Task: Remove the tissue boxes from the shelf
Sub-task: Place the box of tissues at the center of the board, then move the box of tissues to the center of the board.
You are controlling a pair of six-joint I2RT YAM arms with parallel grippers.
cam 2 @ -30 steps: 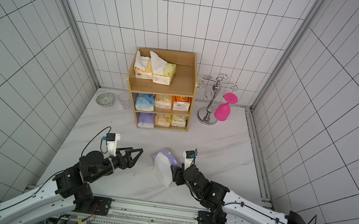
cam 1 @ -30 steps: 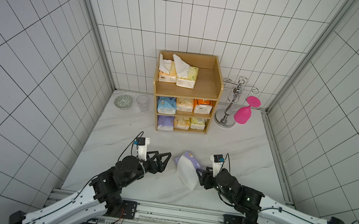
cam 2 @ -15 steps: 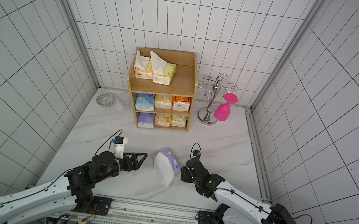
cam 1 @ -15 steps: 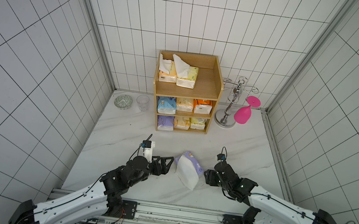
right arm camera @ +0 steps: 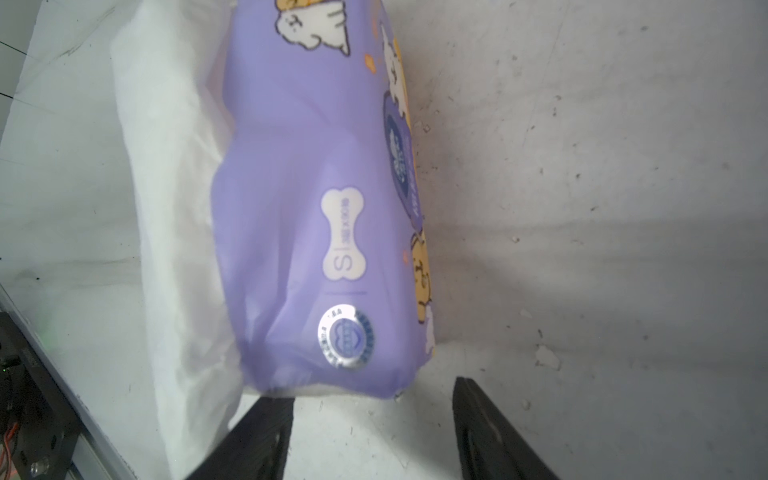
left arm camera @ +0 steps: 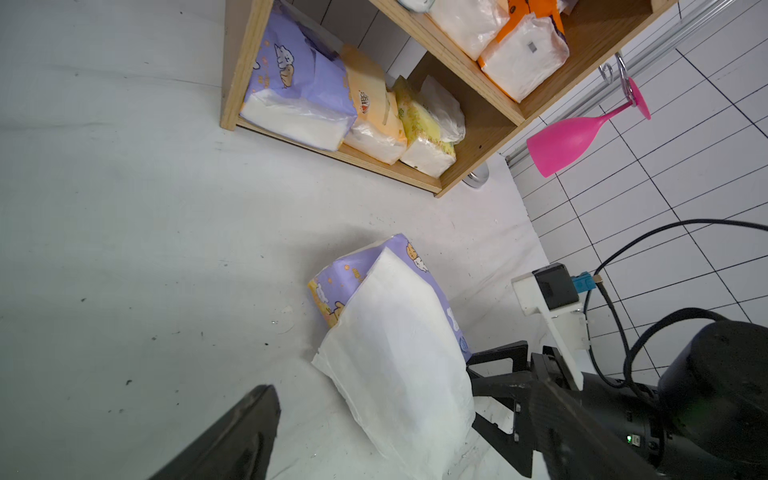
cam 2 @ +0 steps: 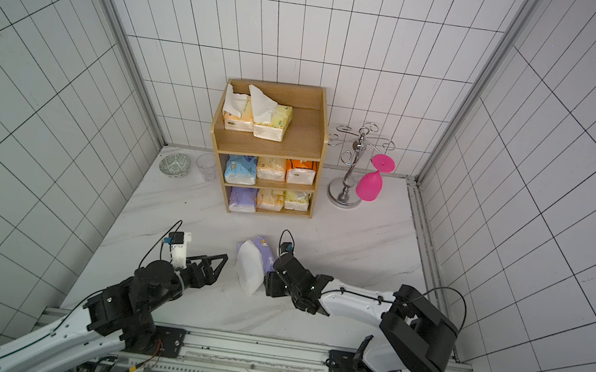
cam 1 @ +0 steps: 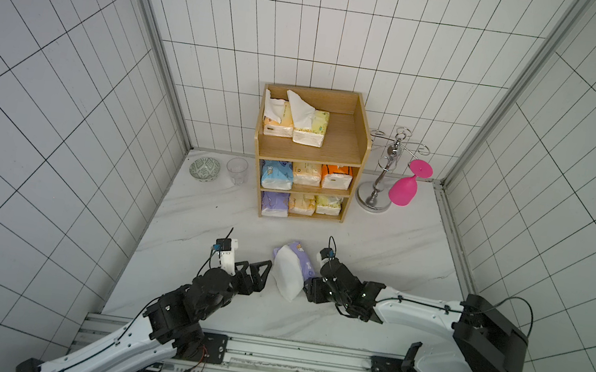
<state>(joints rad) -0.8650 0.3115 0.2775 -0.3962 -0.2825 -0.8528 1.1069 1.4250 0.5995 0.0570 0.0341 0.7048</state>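
purple tissue pack (right arm camera: 299, 166), bone label (right arm camera: 344, 239) reads "s"; left claw (cam 1: 259, 268) spread wide, right claw (right arm camera: 368, 395) released.

Top views: both are looking steeply down from high up, facing the back wall (cam 1: 309, 38), taking in the whole table (cam 1: 379, 242), the shelf (cam 2: 303, 136) far off.
Left wrist: is looking low across the table toward the shelf's lower tiers.
Right wrist: is sitting close on the purple pack (right arm camera: 307, 187), which is filling much of the frame.
Shared: all four are catching that pack; left wrist and top views are also sharing the pink glass (left arm camera: 569, 141).
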